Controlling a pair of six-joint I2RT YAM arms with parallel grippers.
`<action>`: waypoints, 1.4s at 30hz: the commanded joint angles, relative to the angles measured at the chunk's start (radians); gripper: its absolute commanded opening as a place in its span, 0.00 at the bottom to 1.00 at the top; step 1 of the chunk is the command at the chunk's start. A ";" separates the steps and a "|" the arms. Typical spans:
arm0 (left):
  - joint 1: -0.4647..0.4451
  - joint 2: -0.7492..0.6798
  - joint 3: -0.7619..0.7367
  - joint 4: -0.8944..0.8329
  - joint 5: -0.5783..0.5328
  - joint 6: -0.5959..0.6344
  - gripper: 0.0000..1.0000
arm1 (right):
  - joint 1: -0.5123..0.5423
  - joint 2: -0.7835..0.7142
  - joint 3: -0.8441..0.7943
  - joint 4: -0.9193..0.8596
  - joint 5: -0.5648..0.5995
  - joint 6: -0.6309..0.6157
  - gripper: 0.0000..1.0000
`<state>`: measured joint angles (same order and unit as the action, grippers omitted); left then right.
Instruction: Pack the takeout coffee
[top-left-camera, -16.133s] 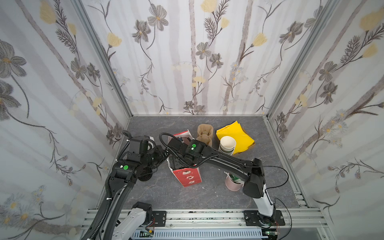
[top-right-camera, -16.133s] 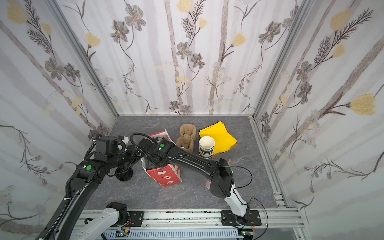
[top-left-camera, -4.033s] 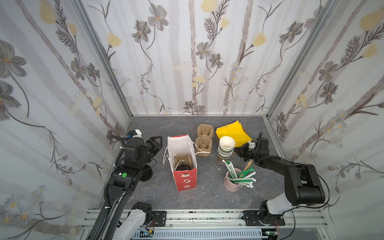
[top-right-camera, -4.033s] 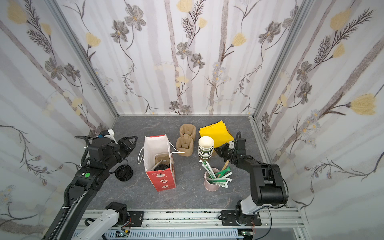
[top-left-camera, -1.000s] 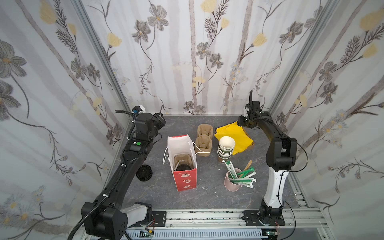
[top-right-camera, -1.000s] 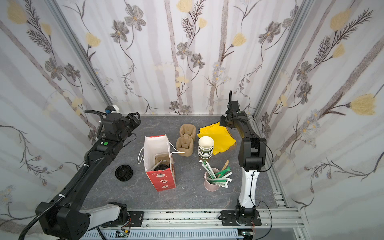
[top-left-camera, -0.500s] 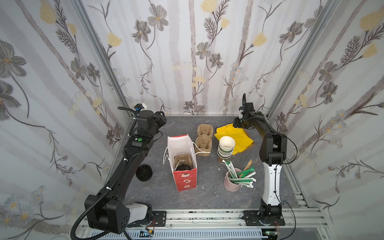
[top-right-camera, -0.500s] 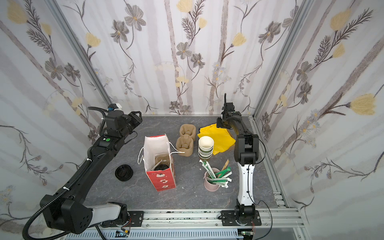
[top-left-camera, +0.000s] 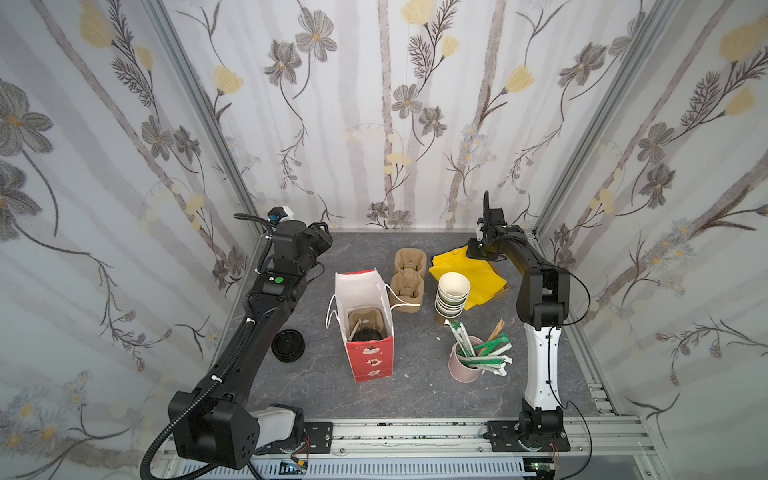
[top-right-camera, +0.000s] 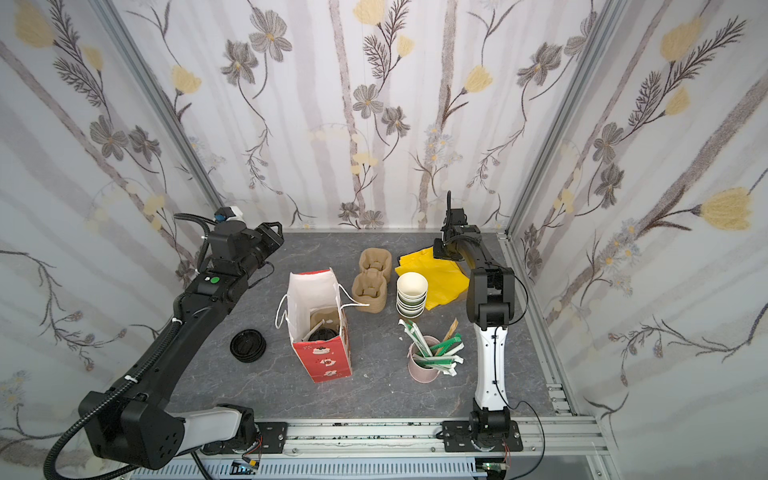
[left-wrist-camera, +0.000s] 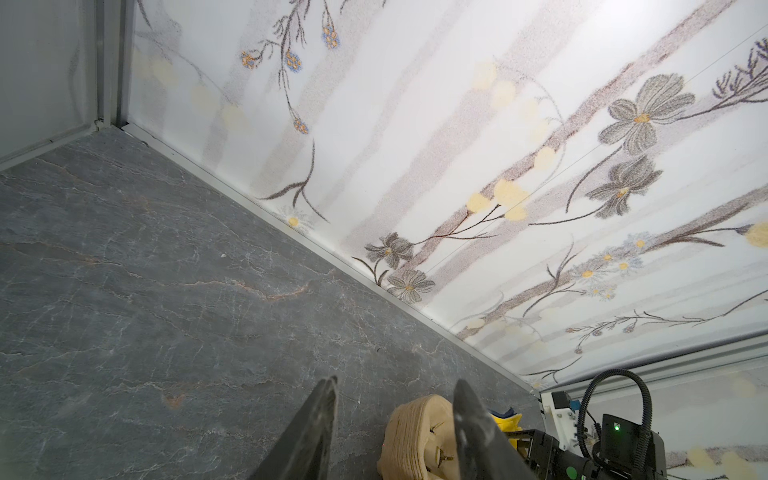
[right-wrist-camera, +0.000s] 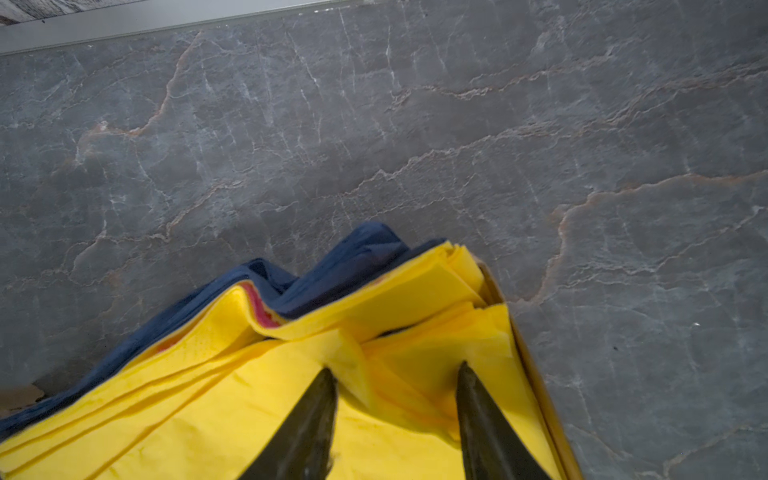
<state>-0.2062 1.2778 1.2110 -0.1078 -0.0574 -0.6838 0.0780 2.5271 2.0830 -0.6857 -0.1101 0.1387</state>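
Coffee: the coffee (top-left-camera: 367, 333) (top-right-camera: 324, 336) stands inside the bag, and only its round black lid shows, seen from above in both top views.
Holder: a brown cardboard cup holder (top-left-camera: 365, 318) sits in the bag with the coffee in the pocket nearer the front edge.
Bag: the paper bag (top-left-camera: 371, 362) (top-right-camera: 325, 362) is white inside with a red front. It stands upright and open-mouthed near the middle of the bench (top-left-camera: 419, 395), a little toward the left edge.
Spare holders: a stack of cardboard holders (top-left-camera: 409, 276) lies just behind the bag on its right, touching one of its string handles.
Cups: a stack of lidless cups (top-left-camera: 453, 291) stands right of the spare holders.
Napkins: yellow napkins (top-left-camera: 482, 282) (right-wrist-camera: 249, 415) lie toward the back right corner, with dark blue ones beneath.
Straws: a pink cup of wrapped straws (top-left-camera: 464, 368) stands toward the front right.
Lids: black lids (top-left-camera: 287, 345) lie near the left edge.
Left claw: the left claw (left-wrist-camera: 395, 380) (top-left-camera: 323, 235) hangs by the back left corner, its jaws partly apart and holding nothing.
Right claw: the right claw (right-wrist-camera: 397, 368) (top-left-camera: 477, 250) is over the back edge of the napkins, its jaws partly apart with a raised fold of napkin between them. I cannot tell whether the tips touch the paper.
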 joint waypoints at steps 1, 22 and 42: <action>0.000 -0.008 0.010 0.031 -0.016 0.004 0.47 | 0.002 0.003 0.008 -0.009 -0.019 -0.004 0.38; 0.001 -0.046 -0.005 0.031 -0.014 -0.003 0.46 | 0.003 -0.103 0.009 -0.064 0.027 -0.025 0.04; 0.001 -0.080 -0.031 0.040 -0.016 0.000 0.46 | 0.013 -0.155 -0.013 -0.074 0.052 0.013 0.07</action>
<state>-0.2054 1.2049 1.1835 -0.1017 -0.0601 -0.6842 0.0906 2.3486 2.0731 -0.7673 -0.0765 0.1410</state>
